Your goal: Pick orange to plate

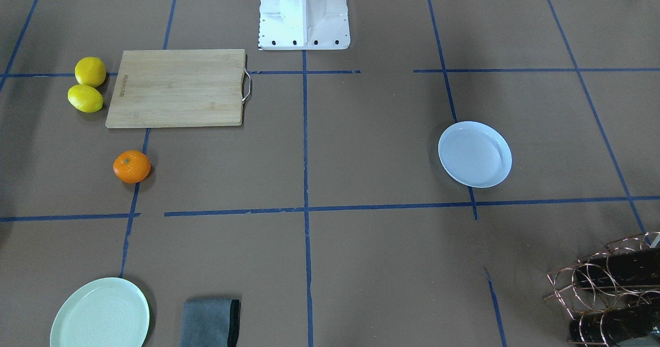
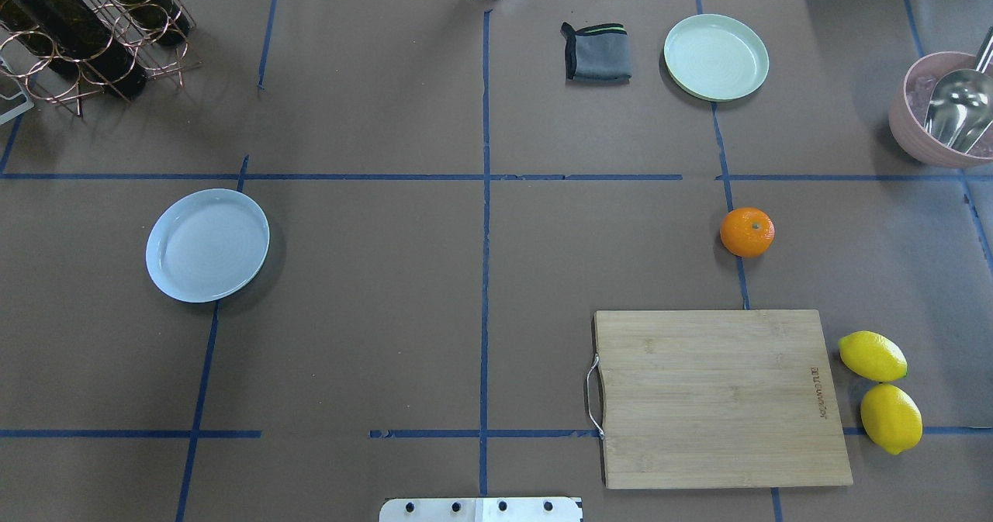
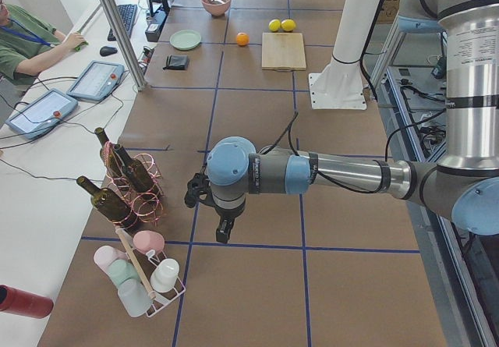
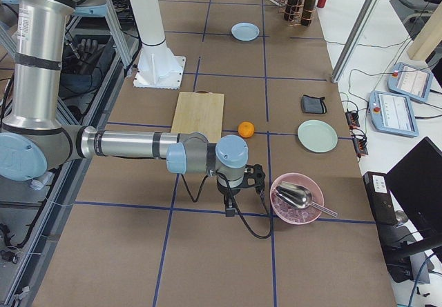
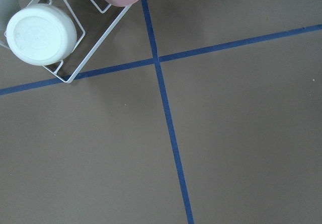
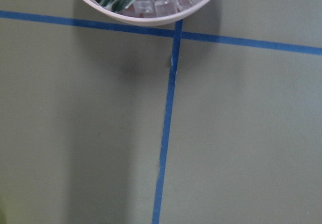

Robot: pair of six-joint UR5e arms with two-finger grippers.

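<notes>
The orange [image 2: 747,232] lies alone on the brown table paper, just beyond the far edge of the wooden cutting board [image 2: 721,398]; it also shows in the front view [image 1: 132,166]. The pale bluish-white plate [image 2: 207,245] sits empty across the table on the left arm's side [image 1: 475,154]. Neither arm reaches into the overhead or front views. My left gripper [image 3: 224,228] hangs near the bottle rack, and my right gripper [image 4: 228,207] hangs beside the pink bowl. Both show only in side views, so I cannot tell whether they are open or shut.
Two yellow lemons [image 2: 880,390] lie right of the board. A mint-green plate [image 2: 716,57] and a folded grey cloth [image 2: 596,53] sit at the far edge. A pink bowl with a metal scoop [image 2: 950,107] stands far right, a copper wine rack [image 2: 77,33] far left.
</notes>
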